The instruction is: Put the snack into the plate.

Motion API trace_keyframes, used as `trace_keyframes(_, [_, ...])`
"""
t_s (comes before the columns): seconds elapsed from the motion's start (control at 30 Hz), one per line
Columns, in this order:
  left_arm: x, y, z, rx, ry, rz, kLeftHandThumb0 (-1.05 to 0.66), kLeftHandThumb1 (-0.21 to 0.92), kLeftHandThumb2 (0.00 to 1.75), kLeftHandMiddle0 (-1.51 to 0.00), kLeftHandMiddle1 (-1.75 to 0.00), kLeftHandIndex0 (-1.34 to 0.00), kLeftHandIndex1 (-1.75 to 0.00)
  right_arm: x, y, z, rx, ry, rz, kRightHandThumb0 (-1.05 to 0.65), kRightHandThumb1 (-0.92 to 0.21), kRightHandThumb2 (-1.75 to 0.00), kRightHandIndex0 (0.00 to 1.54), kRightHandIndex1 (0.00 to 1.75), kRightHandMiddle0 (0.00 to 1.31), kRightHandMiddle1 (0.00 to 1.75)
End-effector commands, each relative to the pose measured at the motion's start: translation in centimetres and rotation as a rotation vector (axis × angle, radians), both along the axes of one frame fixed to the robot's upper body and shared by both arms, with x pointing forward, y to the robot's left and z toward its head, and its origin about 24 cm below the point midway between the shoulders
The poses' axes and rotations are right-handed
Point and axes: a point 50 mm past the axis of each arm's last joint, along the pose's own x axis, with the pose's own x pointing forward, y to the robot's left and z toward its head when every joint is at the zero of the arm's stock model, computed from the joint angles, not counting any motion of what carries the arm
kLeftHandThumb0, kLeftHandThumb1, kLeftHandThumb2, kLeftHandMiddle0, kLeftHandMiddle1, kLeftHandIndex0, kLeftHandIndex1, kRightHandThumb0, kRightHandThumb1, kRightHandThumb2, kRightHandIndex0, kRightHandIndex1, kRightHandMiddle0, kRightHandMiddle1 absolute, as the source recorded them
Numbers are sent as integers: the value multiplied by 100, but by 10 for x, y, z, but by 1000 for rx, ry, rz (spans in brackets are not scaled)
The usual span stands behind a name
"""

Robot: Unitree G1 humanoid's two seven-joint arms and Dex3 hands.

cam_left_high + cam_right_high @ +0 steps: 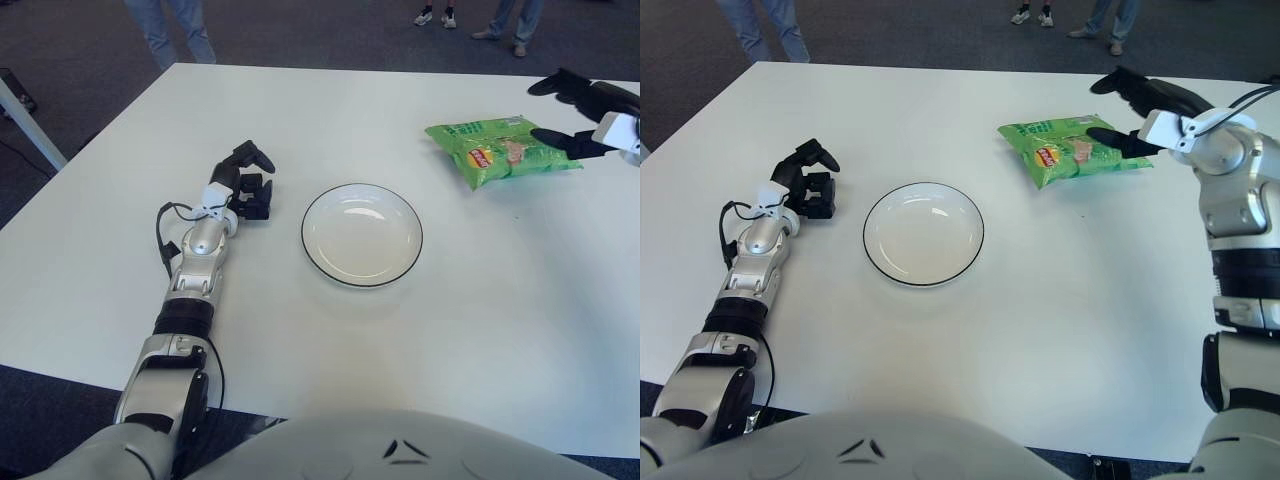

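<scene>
Two hands are over the white table (pixel 300 340), and only one is near the snack. The left hand (pixel 245 186) shows to the left of the plate, well apart from it, with its black fingers curled and nothing held between them. In the middle stands the round white plate with a thin dark rim (pixel 362 233), and it carries nothing. Farther away and to the right lies the green crinkled plastic snack bag with a yellow and red logo (pixel 1072 151), flat on the table and well apart from the plate. The right hand (pixel 1130 108) is at the far right end of the bag with its fingers spread: one dark finger reaches over the bag's end, the others are raised above it. It grips nothing.

I judge that the grasp is not yet made. The bag is crinkled plastic, so if the fingers close only on its edge, it may slide out or fall short of the plate.
</scene>
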Motion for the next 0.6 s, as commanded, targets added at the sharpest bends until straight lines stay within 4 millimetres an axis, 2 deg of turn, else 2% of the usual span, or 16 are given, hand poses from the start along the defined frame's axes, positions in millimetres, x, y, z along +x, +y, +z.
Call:
trace_keyframes(0.0, [-13,-1,-28,-26,91,10,-49,28,135,-126,-175,-64,-175,5,4,-1,-54,-9,57,-87,-92,-60,16,14,0,74])
trace_keyframes(0.33, [-14,-3,-26,11,54,32,-50,27,137,-126,-175,-65,-175,22,6,-34,-253,104,160,-96,-92,-53,5,8,0,58])
trace_keyframes(0.57, [-15,-4,-26,37,53,35,-50,25,139,-126,-175,-66,-175,26,4,-45,-364,101,213,-98,-92,-49,2,6,0,50])
